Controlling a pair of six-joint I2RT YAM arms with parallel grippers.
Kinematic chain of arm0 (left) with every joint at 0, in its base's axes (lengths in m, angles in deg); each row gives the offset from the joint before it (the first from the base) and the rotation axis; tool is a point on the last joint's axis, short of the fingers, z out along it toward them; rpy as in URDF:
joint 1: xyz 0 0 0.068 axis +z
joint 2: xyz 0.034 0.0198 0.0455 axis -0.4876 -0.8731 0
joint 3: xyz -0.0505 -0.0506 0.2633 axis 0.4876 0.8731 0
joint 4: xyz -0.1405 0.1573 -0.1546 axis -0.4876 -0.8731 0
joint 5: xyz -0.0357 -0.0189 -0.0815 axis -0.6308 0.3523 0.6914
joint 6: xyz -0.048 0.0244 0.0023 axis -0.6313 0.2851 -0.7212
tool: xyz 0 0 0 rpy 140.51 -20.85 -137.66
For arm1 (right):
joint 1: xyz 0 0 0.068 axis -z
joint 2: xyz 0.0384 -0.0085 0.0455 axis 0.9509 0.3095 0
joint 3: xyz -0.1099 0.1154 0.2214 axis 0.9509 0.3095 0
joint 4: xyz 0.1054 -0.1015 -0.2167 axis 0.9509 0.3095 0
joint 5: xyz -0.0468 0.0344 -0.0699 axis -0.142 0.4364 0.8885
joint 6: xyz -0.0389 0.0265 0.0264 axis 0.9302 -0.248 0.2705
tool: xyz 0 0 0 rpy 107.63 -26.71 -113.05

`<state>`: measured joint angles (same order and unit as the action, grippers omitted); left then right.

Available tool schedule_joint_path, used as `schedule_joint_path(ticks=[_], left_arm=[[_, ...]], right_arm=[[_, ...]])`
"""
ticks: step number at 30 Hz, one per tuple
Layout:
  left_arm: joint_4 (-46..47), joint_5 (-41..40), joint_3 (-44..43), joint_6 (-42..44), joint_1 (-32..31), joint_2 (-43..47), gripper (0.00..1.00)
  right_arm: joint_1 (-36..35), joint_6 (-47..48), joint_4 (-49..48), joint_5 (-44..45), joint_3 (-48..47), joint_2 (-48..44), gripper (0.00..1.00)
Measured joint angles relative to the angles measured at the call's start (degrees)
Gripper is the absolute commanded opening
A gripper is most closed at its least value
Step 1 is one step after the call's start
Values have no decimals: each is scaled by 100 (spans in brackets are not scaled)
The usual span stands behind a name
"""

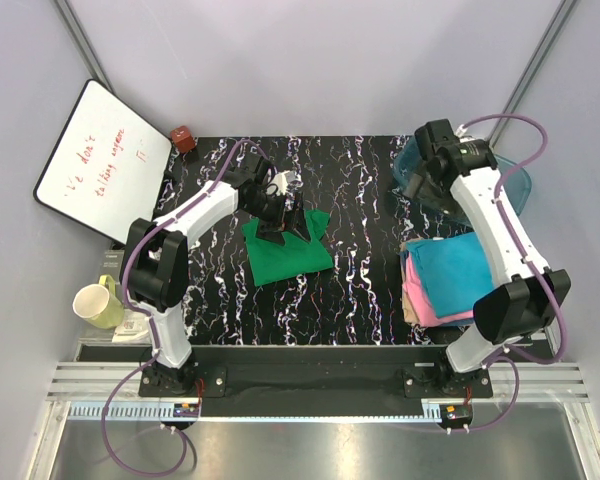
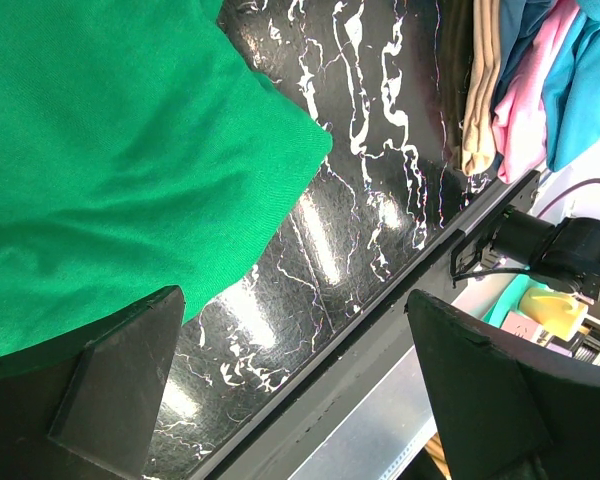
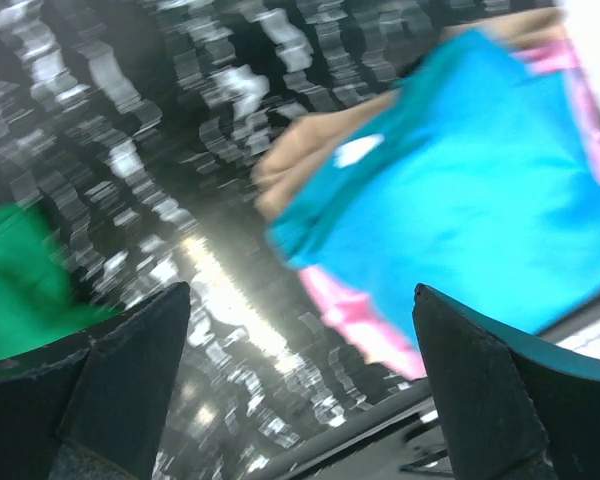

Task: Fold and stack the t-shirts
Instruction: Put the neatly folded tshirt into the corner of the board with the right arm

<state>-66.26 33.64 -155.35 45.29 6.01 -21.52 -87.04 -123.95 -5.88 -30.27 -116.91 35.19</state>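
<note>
Though your right arm (image 1: 495,225) hides part of the shirt stack (image 1: 445,270), both hang open and empty: left gripper (image 1: 276,212) over the far edge of the green shirt (image 1: 290,255) at centre, right gripper (image 1: 427,172) beyond the stack.

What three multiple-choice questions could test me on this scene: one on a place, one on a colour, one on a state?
1. Where is the green shirt?
A. on the stack
B. alone on the table, left of the stack
C. hanging from a gripper

2. What colour is the top shirt of the stack?
A. pink
B. tan
C. blue

3. How does the left gripper stand?
A. open
B. shut on the green shirt
C. out of sight

Answers:
1. B, as the top view shows it flat on the table with bare surface between it and the stack.
2. C, as the blue shirt lies uppermost.
3. A, as its wrist view shows the fingers wide apart with nothing between them.
</note>
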Motion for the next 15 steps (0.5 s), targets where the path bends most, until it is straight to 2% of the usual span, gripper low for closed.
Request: schedule_joint_path(ticks=[2, 4, 10, 13, 15], left_arm=[[-7, 0, 0, 4, 0, 0, 99], [-9, -4, 0, 7, 0, 0, 99], [-7, -15, 0, 39, 0, 0, 99], [-9, -15, 0, 44, 0, 0, 99], [-9, -15, 2, 46, 0, 0, 99]], right_arm=[[210, -55, 11, 260, 243, -13, 88], [708, -151, 15, 267, 754, -66, 88], [3147, -223, 31, 118, 2522, -667, 89], [3668, -205, 146, 107, 2736, -776, 86], [3901, -195, 138, 105, 2747, -745, 80]])
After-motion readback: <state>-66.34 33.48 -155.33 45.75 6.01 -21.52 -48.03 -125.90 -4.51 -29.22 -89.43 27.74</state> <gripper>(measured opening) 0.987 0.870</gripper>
